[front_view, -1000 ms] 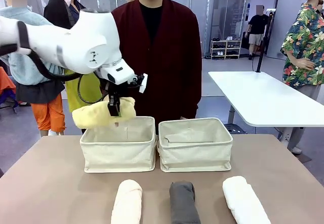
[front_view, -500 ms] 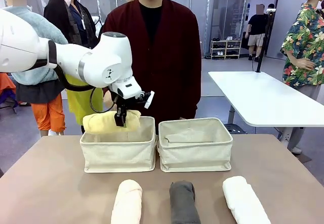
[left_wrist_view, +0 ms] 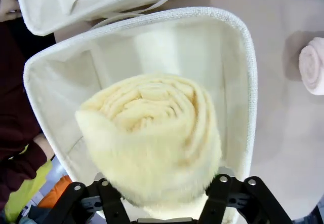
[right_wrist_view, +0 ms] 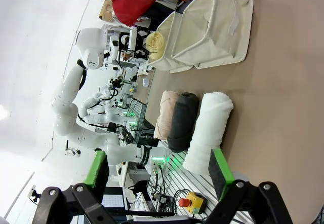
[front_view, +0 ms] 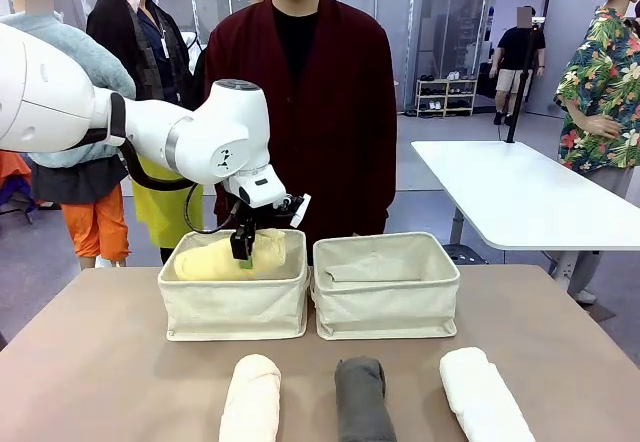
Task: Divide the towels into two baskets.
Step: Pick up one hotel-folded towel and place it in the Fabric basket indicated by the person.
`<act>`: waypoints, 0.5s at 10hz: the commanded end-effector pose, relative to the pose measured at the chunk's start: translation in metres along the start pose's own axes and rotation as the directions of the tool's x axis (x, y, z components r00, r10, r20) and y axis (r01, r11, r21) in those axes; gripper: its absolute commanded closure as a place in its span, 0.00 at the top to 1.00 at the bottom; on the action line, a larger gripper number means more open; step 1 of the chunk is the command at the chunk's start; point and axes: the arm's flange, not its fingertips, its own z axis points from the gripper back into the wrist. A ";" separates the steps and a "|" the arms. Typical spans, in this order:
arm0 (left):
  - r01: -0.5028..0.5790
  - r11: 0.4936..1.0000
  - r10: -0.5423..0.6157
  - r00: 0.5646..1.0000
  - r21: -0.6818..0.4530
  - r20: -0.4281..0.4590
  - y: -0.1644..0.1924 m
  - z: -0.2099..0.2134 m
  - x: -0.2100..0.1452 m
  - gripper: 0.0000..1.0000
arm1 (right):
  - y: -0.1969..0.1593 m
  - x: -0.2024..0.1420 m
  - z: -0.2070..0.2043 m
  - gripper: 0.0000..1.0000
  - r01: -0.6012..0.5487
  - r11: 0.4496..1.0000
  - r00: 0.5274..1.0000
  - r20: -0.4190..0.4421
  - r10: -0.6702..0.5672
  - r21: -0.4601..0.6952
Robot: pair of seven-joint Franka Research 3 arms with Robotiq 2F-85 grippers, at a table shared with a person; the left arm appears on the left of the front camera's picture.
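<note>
— One roll, the pale yellow towel, is sinking into the left basket, and the left gripper is letting go of it.
— I'm advising letting it settle flat. The right gripper is hanging spread, empty.
— Any writing showing?
— Nothing legible.

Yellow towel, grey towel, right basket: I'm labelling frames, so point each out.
yellow towel (left_wrist_view: 152,122), left wrist view, rolled end.
grey towel (front_view: 362,397), front view, top of roll.
right basket (front_view: 387,307), front view, front wall.
</note>
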 end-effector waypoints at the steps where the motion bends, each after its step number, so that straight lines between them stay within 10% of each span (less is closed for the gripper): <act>1: -0.011 1.000 0.010 0.998 -0.017 -0.060 0.001 0.006 0.000 1.00 | 0.003 -0.003 0.001 1.00 -0.014 1.000 1.000 0.005 0.014 0.006; 5: -0.270 0.963 0.271 0.962 0.011 -0.031 -0.053 0.006 -0.033 1.00 | 0.003 -0.003 0.001 1.00 -0.014 1.000 1.000 0.005 0.014 0.006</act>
